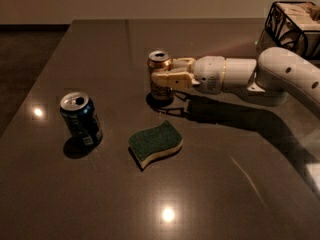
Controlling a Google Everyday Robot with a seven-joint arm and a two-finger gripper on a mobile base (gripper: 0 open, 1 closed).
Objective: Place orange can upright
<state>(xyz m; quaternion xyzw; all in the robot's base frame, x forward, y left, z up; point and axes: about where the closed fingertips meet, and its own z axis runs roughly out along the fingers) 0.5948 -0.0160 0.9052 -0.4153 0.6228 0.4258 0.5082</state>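
The orange can (159,90) stands upright on the dark table (225,174), a little behind the middle, with its silver top facing up. My gripper (165,72) reaches in from the right and is open around the can, one cream finger (165,79) across its front and the other behind it. The can's base seems to rest on the table, over its own shadow.
A dark blue can (81,118) stands upright at the left. A green and yellow sponge (155,143) lies in front of the orange can. A black wire basket (295,26) stands at the back right. My white arm (280,76) stretches across the right side.
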